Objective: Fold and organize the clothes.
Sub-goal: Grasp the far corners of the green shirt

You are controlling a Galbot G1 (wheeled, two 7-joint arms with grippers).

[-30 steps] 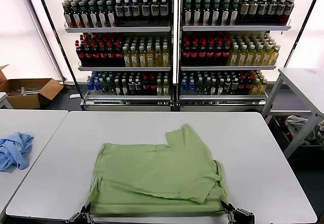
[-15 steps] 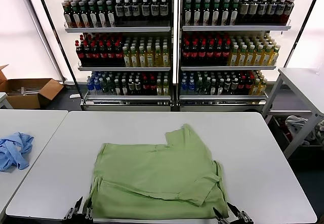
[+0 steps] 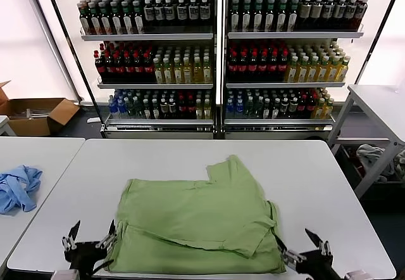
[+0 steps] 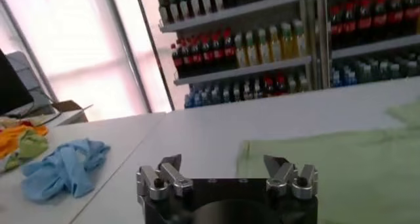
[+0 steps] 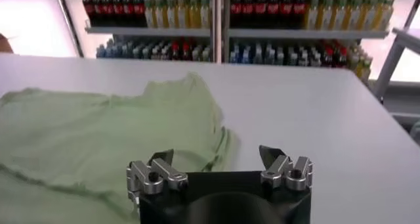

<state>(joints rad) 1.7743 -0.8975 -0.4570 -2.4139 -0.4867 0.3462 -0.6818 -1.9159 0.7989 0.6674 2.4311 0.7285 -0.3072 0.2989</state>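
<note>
Probably shop: stocked drink shelves (image 3: 215, 58)

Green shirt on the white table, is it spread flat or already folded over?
Partly folded. The green shirt lies in overlapping layers, one sleeve poking out at the far edge, no buttons or print showing.

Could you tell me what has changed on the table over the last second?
Both grippers let go of the green shirt's near hem and drew back from it: the left gripper now sits open off its near left corner, the right gripper open off its near right corner. The hem has dropped flat. The shirt's folded shape, the blue garment and the white table stayed as they were.
</note>
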